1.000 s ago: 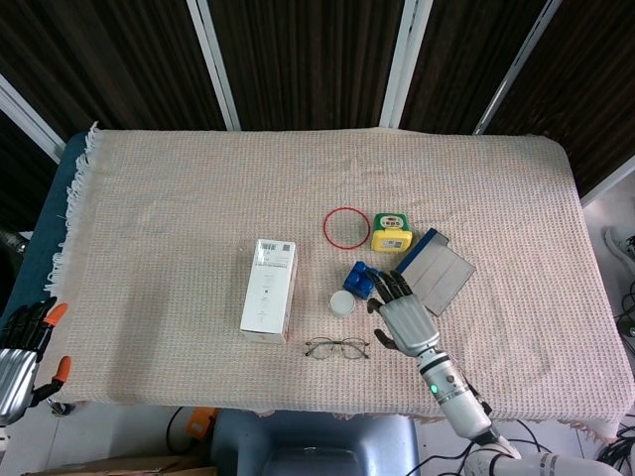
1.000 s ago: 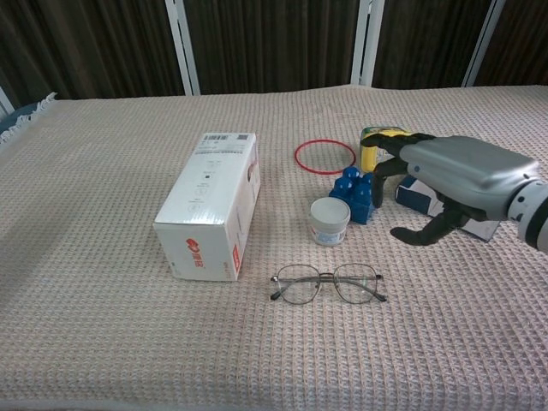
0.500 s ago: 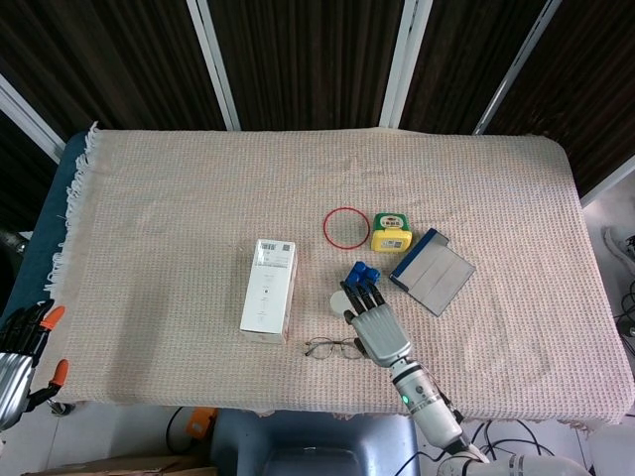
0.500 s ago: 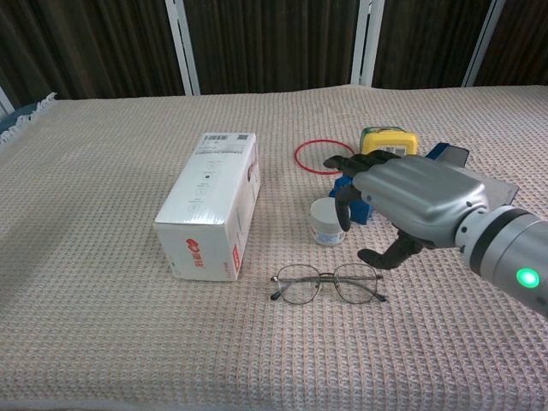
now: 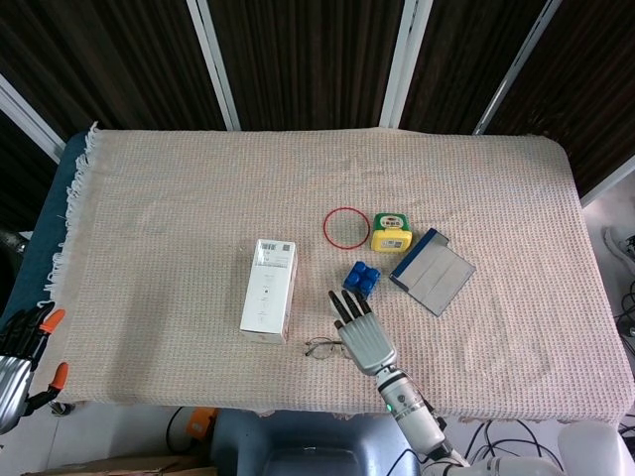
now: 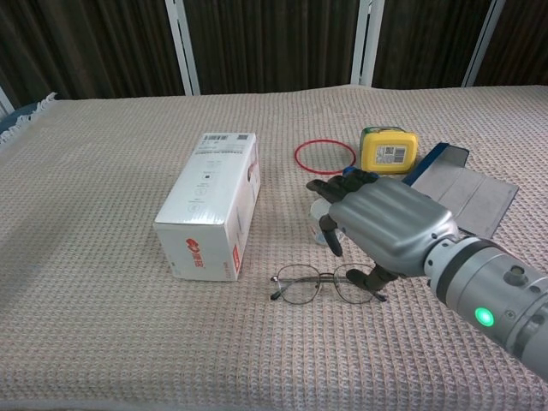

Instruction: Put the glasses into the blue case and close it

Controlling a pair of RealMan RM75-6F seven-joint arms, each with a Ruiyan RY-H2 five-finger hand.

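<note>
The glasses (image 6: pixel 327 284) are laid flat on the woven tablecloth (image 5: pixel 149 208) near the front edge, lenses facing up. The right hand (image 6: pixel 383 224) is held just above their right half, palm down, fingers (image 6: pixel 326 229) spread apart and curled slightly downward, nothing gripped in it. The thumb tip looks to be right at the right lens in the chest view, but actual contact can't be made out.

The blue case (image 5: pixel 432 272) is found lying open and flat, well to the right of the glasses, with its grey lining facing up. A yellow tape measure (image 5: pixel 390 230) is sat just beside the case's far-left corner, and a red ring (image 5: pixel 345 227) is next to that. A blue toy brick (image 5: pixel 360 277) is seen just beyond the right hand's fingertips in the head view. A white carton (image 5: pixel 268 290) is lying to the left of the glasses.

The left hand (image 5: pixel 18 362) is parked way off the table's left-front corner, only partly in frame, so its fingers can't really be judged.
</note>
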